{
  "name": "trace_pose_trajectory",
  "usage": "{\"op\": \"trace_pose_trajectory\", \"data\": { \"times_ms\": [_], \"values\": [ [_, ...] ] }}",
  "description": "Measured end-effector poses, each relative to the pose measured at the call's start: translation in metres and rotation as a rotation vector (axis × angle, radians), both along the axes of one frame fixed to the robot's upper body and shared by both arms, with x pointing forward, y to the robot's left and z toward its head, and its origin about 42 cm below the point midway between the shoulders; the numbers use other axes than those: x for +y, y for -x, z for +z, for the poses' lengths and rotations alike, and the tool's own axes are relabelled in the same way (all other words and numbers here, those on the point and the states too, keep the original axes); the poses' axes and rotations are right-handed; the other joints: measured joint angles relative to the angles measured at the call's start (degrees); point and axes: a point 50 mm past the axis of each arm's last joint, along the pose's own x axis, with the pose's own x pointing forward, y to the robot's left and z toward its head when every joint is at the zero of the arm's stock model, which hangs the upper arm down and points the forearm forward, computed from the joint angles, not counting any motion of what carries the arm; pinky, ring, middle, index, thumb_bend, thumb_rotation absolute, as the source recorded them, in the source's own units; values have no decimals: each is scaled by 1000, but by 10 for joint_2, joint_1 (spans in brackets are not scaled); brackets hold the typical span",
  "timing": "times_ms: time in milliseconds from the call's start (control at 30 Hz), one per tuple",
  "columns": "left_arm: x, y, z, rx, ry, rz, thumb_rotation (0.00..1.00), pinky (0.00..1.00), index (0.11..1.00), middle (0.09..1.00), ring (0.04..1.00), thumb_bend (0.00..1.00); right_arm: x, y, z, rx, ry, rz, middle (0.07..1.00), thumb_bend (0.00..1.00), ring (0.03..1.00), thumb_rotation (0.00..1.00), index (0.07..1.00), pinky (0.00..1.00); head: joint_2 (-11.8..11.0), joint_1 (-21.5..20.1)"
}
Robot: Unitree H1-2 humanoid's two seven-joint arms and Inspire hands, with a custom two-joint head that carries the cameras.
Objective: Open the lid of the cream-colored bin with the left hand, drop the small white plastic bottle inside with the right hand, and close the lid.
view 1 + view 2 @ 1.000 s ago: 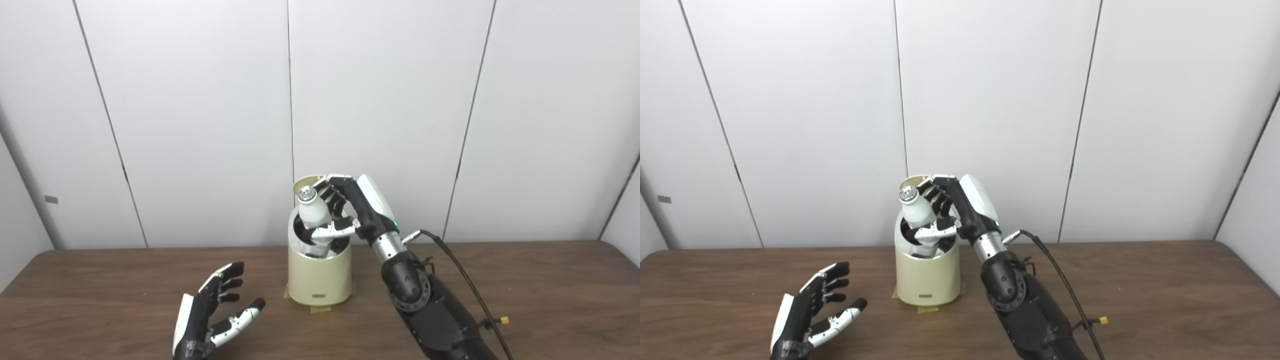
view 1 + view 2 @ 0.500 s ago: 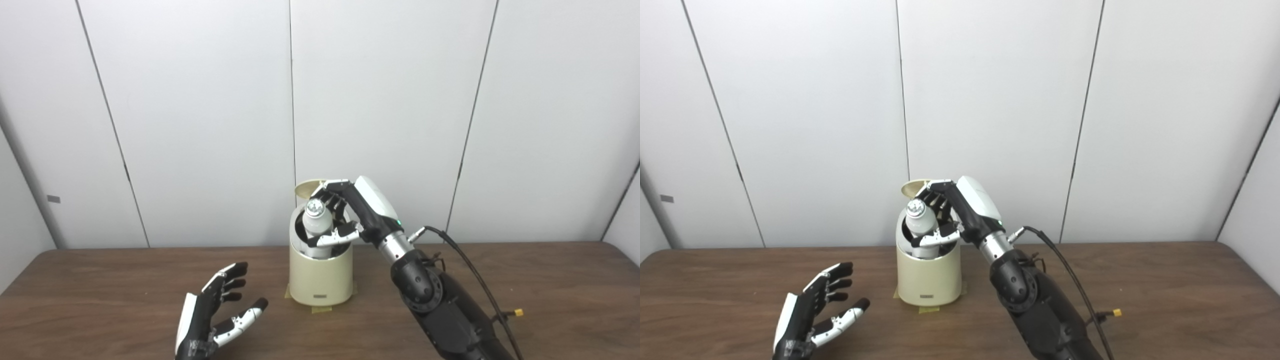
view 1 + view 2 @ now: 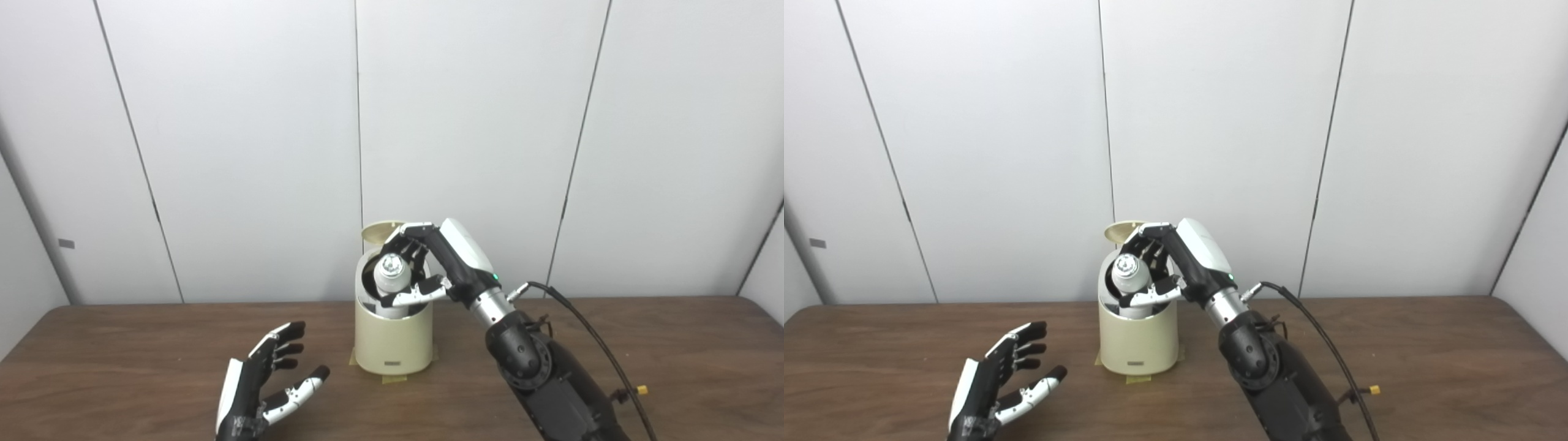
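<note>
The cream-colored bin stands on the brown table, its lid tipped up at the back. My right hand hovers over the bin's mouth, shut on the small white plastic bottle. The bottle points its cap toward me and its lower part sits inside the opening. My left hand rests open near the table's front edge, left of the bin and apart from it, holding nothing.
Strips of tape show under the bin's base. A black cable runs from my right wrist down over the table. White wall panels close off the back.
My right hand has tipped the bottle toward me in the bin's mouth and the arm has shifted right. The left hand has stayed put.
</note>
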Motion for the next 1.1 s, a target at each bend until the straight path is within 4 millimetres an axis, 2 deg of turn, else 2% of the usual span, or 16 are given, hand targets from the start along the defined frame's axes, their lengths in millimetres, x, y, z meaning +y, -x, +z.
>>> {"op": "trace_pose_trajectory", "data": {
  "times_ms": [167, 300, 367, 400, 433, 500, 667, 1100],
  "values": [
    [0, 0, 0, 0, 0, 0, 145, 695, 811, 808, 761, 646, -1, 1, -1, 2, -6, 1, 482, 529, 419, 0, 498, 318, 1, 0],
    [0, 0, 0, 0, 0, -1, 148, 694, 815, 808, 760, 642, -1, 2, -2, 4, -9, 4, 489, 529, 472, 1, 499, 351, 2, 1],
    [0, 0, 0, 0, 0, -1, 143, 694, 815, 808, 758, 640, -1, 3, -2, 5, -9, 8, 618, 523, 504, 105, 497, 364, 3, 0],
    [0, 0, 0, 0, 0, -1, 132, 692, 813, 807, 759, 640, -1, 4, -3, 9, -6, 12, 645, 663, 513, 86, 590, 366, 3, -1],
    [0, 0, 0, 0, 1, -1, 126, 694, 813, 806, 759, 640, 0, 4, -4, 15, -2, 17, 662, 737, 519, 80, 642, 368, 3, -1],
    [0, 0, 0, 1, 3, -1, 135, 708, 812, 808, 766, 645, -1, 5, -8, 34, 7, 23, 685, 798, 528, 84, 692, 371, 3, -1],
    [0, 0, 0, 1, 3, -1, 146, 719, 814, 810, 771, 647, -3, 8, -19, 70, 21, 28, 697, 819, 531, 83, 707, 361, 3, -1],
    [0, 0, 0, 2, 2, -5, 150, 704, 815, 814, 769, 643, -4, 8, -17, 90, 36, 23, 697, 806, 536, 77, 720, 382, 5, -1]
  ]
}}
